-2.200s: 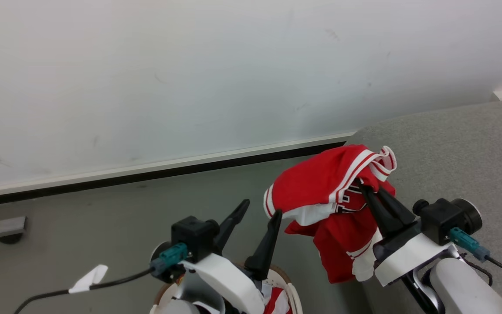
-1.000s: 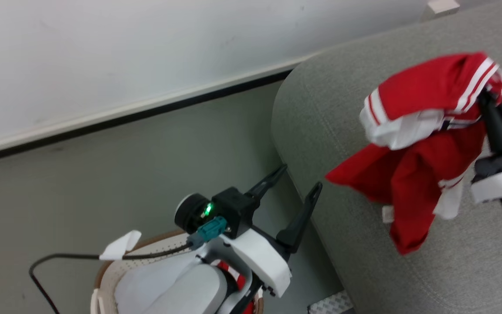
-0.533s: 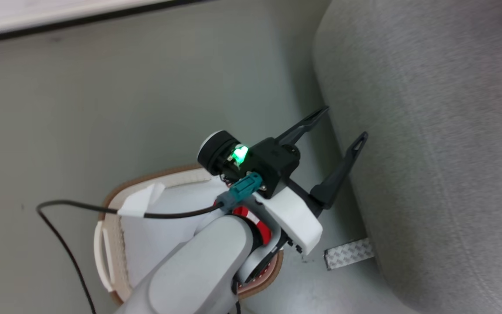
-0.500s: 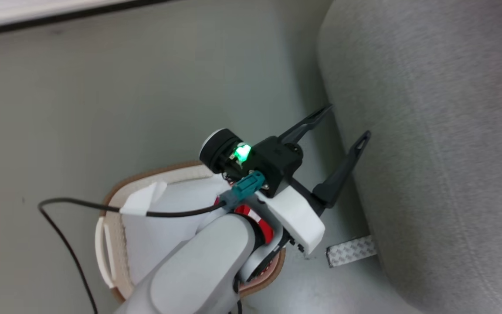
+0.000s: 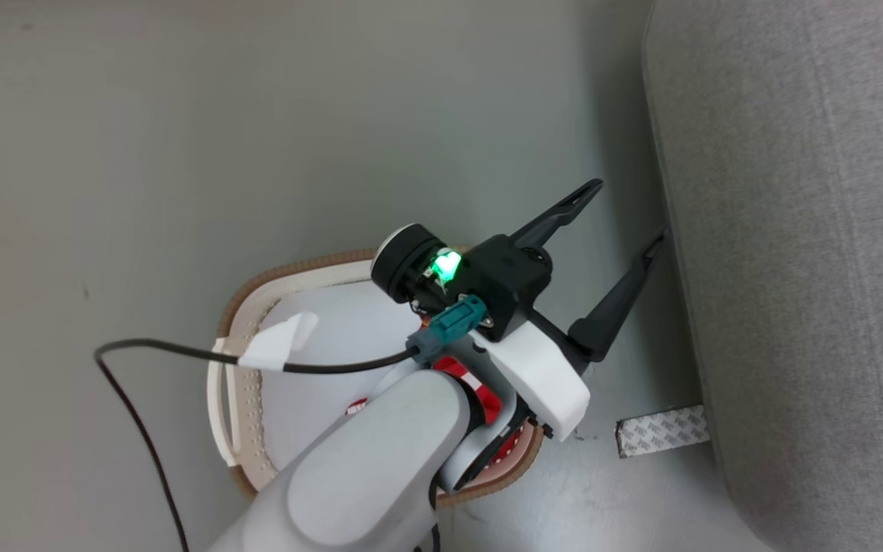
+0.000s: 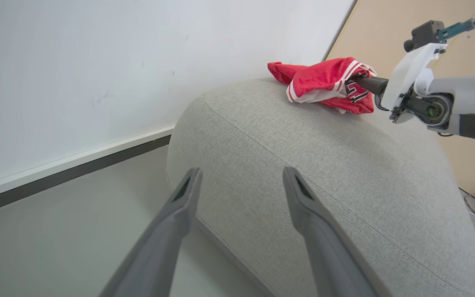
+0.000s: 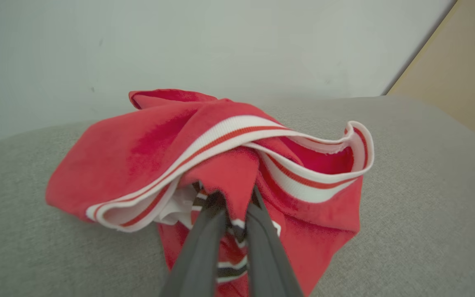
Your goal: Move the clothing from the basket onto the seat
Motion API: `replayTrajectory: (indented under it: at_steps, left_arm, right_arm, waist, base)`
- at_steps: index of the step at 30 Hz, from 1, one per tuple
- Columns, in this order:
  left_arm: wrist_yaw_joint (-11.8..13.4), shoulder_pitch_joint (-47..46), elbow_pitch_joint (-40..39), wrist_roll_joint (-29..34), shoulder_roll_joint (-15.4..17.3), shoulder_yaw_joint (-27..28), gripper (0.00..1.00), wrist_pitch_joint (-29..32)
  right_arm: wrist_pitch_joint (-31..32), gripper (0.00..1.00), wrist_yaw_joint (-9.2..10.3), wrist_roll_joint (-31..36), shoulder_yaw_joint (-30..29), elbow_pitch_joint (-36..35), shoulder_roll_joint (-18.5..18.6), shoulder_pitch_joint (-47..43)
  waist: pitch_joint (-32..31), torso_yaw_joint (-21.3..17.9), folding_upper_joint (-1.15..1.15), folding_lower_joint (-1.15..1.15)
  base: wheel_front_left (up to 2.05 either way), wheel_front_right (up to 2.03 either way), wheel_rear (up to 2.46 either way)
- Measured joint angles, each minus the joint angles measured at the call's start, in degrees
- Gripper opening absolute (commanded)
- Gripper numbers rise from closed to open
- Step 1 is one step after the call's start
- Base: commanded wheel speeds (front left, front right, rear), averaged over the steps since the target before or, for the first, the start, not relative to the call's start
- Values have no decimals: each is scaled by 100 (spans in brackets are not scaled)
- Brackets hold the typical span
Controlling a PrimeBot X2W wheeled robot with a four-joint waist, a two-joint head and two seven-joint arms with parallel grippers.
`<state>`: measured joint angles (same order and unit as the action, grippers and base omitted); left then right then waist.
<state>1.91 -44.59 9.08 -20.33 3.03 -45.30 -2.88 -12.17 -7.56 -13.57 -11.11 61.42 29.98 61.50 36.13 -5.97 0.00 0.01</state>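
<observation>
Clerk: Item one, nearest: basket (image 5: 303, 267)?
Checker: On the floor, left of the seat (image 5: 794, 230); red garment (image 5: 487, 399) showing inside.
Clerk: Item two: left gripper (image 5: 629, 208)?
Checker: Fingers wide apart, empty, right fingertip just beside the seat's edge.
Clerk: Item three, farthest?
Checker: Clothing (image 6: 324, 78), bunched red and white, lying on the seat's top near the wall; right gripper (image 7: 235, 198) clamped on a fold of it.

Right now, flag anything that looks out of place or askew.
The clothing lies crumpled in a heap on the seat, with the fingers of the right gripper pinched into its folds. A patterned grey strip lies on the floor at the seat's base.
</observation>
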Motion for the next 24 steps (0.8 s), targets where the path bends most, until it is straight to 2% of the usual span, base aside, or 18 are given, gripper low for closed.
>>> replayTrajectory:
  at_steps: [6,11,14,19,24]
  left_arm:
    - [70,182,149,-174,68,109,100,-154]
    - [180,511,210,-303,171,255,100,-336]
    - [290,770,256,-437,277,371,100,-485]
    - [459,1324,457,-616,489,591,100,-779]
    - [660,1970,636,-758,706,843,100,-1035]
  right_arm:
    - [-203,100,0,163,203,31,-253,-364]
    - [-270,100,0,300,488,-427,-364,-1066]
    - [-287,100,0,360,434,-1202,-515,-1571]
    - [-288,100,0,459,233,-2516,-1013,-2670]
    - [-300,100,0,759,265,-3404,-1486,-3643]
  waist:
    - [-348,-57,0,0]
    - [-775,-118,0,-1]
    - [-1078,-144,0,-2]
    - [-1639,-134,0,-2]
    - [-2218,-46,0,-3]
  base:
    - [0,0,0]
    - [0,0,0]
    - [0,0,0]
    - [0,0,0]
    - [0,0,0]
